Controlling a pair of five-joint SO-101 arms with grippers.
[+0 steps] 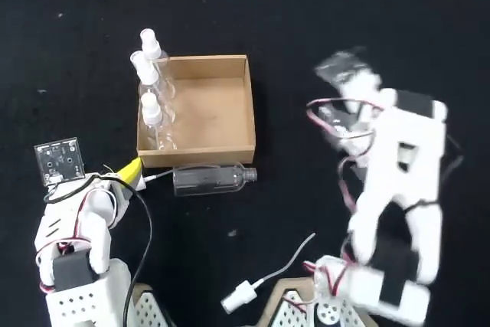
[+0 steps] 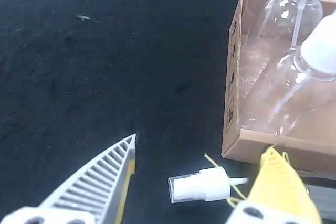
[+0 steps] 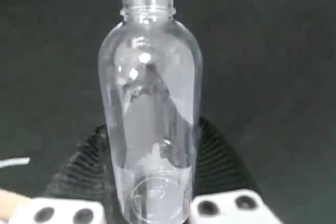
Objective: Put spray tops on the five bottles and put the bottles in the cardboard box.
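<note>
1. The brown cardboard box (image 1: 214, 112) sits open on the black table (image 1: 69, 51). Three clear plastic bottles with white spray tops (image 1: 153, 116) stand inside it in a row along one wall.
2. A fourth clear bottle (image 1: 210, 179), with no top, lies on its side just outside the box's near wall.
3. My right gripper (image 3: 152, 163) grasps a fifth clear bottle (image 3: 149, 77) near its base, between my black fingers. Its threaded neck is open and points away from my wrist.
4. My left gripper (image 2: 202, 145) is spread wide beside the box's corner. A loose white spray top (image 2: 202, 186) lies on the table between my fingers.
5. A second loose spray top (image 1: 240, 297), with its thin tube, lies near the arm bases.
6. Count: five bottles, three of them topped, and two loose tops.
</note>
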